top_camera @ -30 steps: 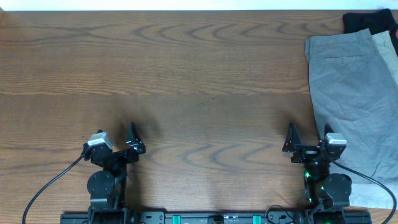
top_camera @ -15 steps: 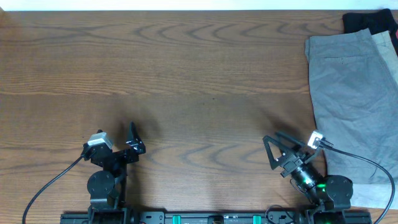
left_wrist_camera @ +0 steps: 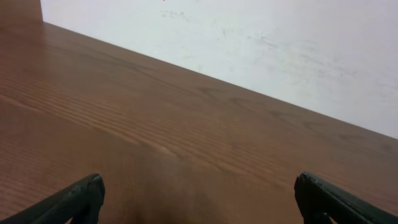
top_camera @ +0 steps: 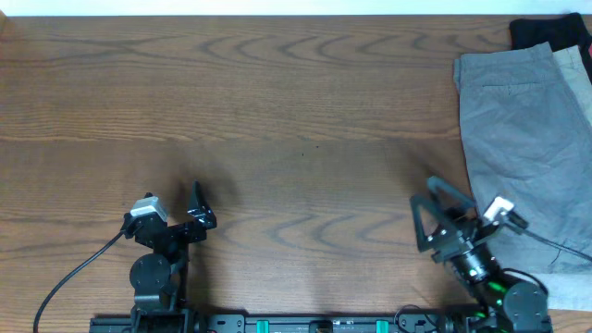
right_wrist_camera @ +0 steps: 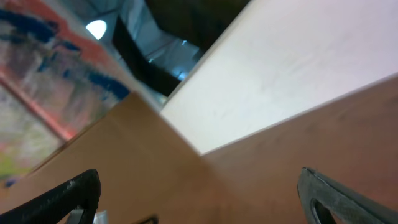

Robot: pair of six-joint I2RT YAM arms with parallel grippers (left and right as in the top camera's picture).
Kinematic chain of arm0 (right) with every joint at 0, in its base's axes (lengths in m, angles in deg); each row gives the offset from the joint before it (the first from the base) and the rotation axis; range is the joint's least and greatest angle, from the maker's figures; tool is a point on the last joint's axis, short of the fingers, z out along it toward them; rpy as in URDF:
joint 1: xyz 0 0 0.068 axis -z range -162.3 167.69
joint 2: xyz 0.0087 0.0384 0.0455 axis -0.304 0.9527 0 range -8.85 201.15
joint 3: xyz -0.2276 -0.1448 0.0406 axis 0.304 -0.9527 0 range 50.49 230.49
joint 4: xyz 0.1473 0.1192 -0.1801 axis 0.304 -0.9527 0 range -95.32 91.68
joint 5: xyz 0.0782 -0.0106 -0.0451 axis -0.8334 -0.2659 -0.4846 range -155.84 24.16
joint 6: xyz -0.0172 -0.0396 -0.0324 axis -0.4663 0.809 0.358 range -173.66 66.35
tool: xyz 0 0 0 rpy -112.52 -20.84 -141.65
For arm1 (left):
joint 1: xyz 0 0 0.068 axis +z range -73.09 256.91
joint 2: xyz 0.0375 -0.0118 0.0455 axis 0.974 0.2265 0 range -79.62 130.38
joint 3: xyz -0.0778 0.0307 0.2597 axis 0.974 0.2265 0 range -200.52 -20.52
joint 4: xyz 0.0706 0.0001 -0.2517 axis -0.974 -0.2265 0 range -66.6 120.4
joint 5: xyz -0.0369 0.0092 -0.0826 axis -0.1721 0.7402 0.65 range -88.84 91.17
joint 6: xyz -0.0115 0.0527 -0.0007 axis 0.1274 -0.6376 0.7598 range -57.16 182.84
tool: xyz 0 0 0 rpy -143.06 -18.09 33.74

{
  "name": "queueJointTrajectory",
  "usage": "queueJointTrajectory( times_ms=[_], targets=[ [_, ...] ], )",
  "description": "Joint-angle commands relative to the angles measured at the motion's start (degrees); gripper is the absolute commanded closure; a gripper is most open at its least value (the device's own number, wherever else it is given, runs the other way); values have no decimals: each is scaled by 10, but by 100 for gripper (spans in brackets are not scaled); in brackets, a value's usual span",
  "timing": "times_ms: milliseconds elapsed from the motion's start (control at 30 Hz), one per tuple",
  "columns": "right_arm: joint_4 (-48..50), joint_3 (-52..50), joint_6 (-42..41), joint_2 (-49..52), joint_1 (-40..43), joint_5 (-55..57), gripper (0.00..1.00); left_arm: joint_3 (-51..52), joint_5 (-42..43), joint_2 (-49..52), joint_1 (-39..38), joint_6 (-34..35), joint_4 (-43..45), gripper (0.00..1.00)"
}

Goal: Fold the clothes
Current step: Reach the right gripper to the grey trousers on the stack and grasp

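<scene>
Here, woven taupe-grey shorts (top_camera: 518, 129) lie creased; left gripper (top_camera: 198, 202) and right gripper (top_camera: 425, 215) gape empty.

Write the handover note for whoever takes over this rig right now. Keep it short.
Left end effector: open, empty, near the front edge of the table.
Right end effector: open, empty, angled toward the table's middle, just left of the clothes.
Clothes: stacked at the right edge. The taupe-grey shorts lie flat on top, the light beige shorts show from under them, and the black garment is at the far right corner.
Done: nothing folded.
Left: pull each garment out to bare table and fold all three, probably starting with the taupe-grey pair.
</scene>
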Motion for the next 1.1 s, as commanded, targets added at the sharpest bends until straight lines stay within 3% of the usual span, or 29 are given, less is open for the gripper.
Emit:
queueJointTrajectory(
  times_ms=[0,233,533,700,800,933,1067],
  targets=[
    [-23,87,128,76,3,75,1,14,-5,1,3,-9,-18,2],
    [-154,318,328,352,3,149,1,14,-5,1,3,-9,-18,2],
    [-421,707,464,739,3,464,1,14,-5,1,3,-9,-18,2],
    [-560,897,478,923,6,598,1,14,-5,1,3,-9,-18,2],
    [-567,947,501,985,7,605,1,14,-5,1,3,-9,-18,2],
    [-512,951,579,1046,9,611,1,14,-5,1,3,-9,-18,2],
    [-492,951,606,1110,21,628,1,14,-5,1,3,-9,-18,2]
  ],
)
